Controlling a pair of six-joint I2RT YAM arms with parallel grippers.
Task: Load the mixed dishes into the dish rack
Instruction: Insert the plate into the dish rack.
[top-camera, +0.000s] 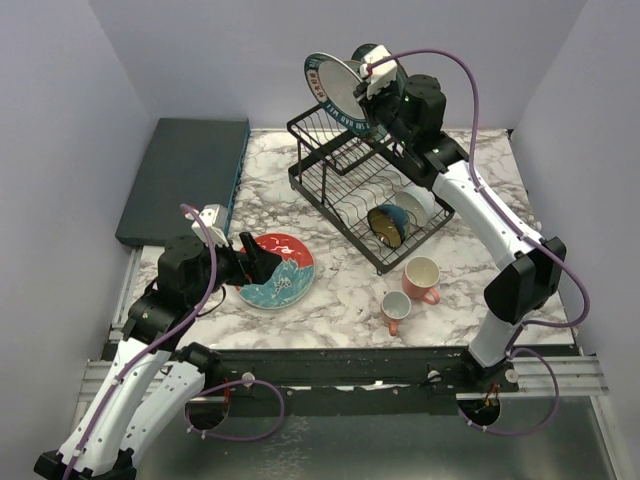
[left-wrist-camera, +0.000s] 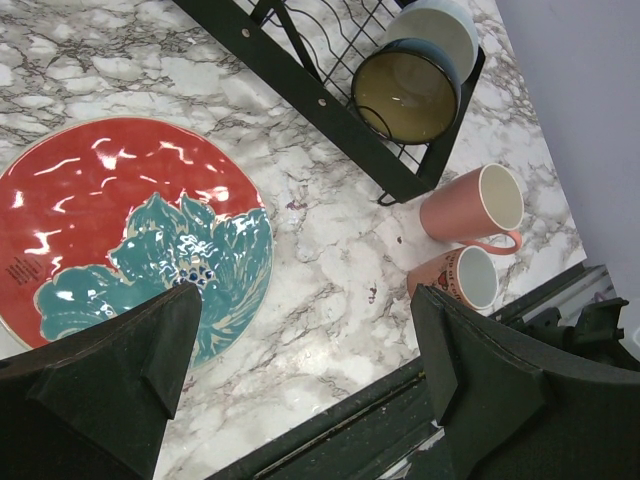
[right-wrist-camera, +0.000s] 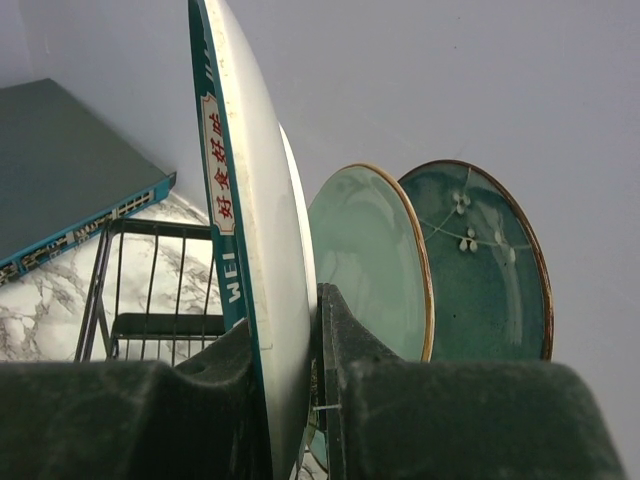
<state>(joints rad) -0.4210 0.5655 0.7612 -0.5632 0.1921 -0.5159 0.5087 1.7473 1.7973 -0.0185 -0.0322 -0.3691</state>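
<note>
My right gripper (top-camera: 372, 98) (right-wrist-camera: 290, 340) is shut on the rim of a white plate with a blue rim (top-camera: 335, 85) (right-wrist-camera: 250, 250), held upright over the back of the black wire dish rack (top-camera: 365, 190). Beside it stand a pale green plate (right-wrist-camera: 370, 260) and a dark teal plate (right-wrist-camera: 490, 260), both upright. A dark cream-lined bowl (top-camera: 387, 225) (left-wrist-camera: 405, 95) and a white bowl (top-camera: 415, 205) sit in the rack's lower tier. The red-and-teal plate (top-camera: 282, 272) (left-wrist-camera: 120, 230) lies flat on the marble. My left gripper (top-camera: 262, 268) (left-wrist-camera: 305, 330) hangs open over that plate's near edge, holding nothing.
Two pink mugs (top-camera: 422, 278) (top-camera: 393, 310) rest on the marble in front of the rack, both upright. A dark teal flat slab (top-camera: 185, 175) lies at the back left. The table's black front rail (left-wrist-camera: 380, 420) runs just below my left fingers.
</note>
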